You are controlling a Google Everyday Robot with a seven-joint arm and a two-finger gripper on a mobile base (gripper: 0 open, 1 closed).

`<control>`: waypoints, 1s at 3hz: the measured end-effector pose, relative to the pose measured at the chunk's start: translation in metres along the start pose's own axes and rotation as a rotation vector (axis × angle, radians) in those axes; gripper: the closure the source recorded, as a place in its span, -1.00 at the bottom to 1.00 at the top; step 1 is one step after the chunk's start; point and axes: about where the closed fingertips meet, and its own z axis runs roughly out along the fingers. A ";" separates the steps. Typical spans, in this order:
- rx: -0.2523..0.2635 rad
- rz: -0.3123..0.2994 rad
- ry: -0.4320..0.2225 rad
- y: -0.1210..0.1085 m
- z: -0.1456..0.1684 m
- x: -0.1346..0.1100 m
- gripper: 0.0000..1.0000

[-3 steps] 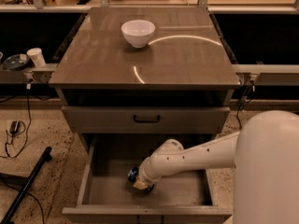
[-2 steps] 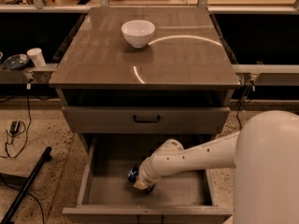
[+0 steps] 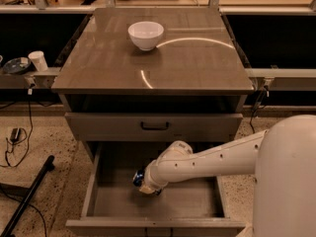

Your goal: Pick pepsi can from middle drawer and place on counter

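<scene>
The middle drawer (image 3: 197,204) is pulled open below the counter (image 3: 192,58). The pepsi can (image 3: 138,177), blue with a silver end, is held in my gripper just above the floor of the drawer at its left middle, mostly hidden by the arm's end. My gripper (image 3: 146,186) is down in the drawer shut on the can. My white arm reaches in from the lower right.
A white bowl (image 3: 145,34) stands on the counter near its back. A closed drawer front with a black bar handle (image 3: 154,126) sits above the open drawer. A black pole (image 3: 27,196) and cables lie on the floor at left. A white cup (image 3: 37,60) stands on the left ledge.
</scene>
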 end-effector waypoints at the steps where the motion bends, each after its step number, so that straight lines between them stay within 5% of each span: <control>1: 0.037 -0.023 -0.006 -0.006 -0.018 -0.010 1.00; 3: 0.119 -0.079 0.008 -0.019 -0.063 -0.034 1.00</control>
